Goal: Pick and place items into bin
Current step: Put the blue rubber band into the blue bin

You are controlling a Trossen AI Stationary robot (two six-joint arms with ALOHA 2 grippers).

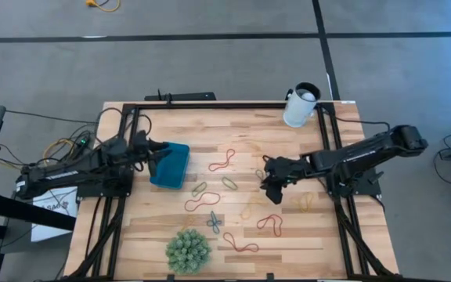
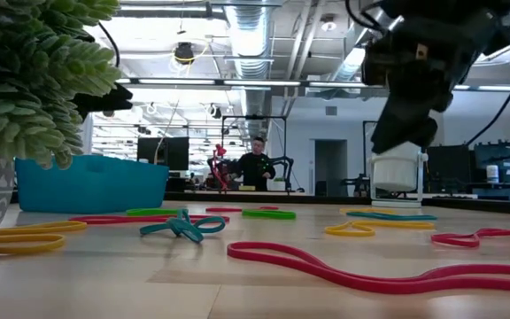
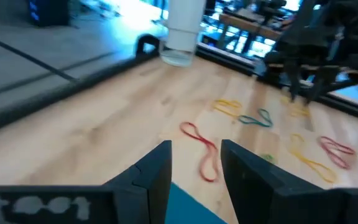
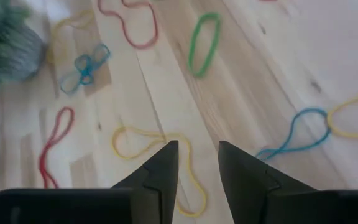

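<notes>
Several thin rubber-band loops lie flat and scattered on the wooden table: red ones, green ones, blue ones and yellow ones. The teal bin sits on the table at the left. My left gripper hovers open over the bin's left edge, nothing between its fingers. My right gripper hangs open, slanting down, above a yellow loop right of the middle; it touches nothing.
A green potted plant stands near the table's front edge and fills the low view's left. A white cup stands at the far right corner. A black frame rail runs around the table. A person stands far behind.
</notes>
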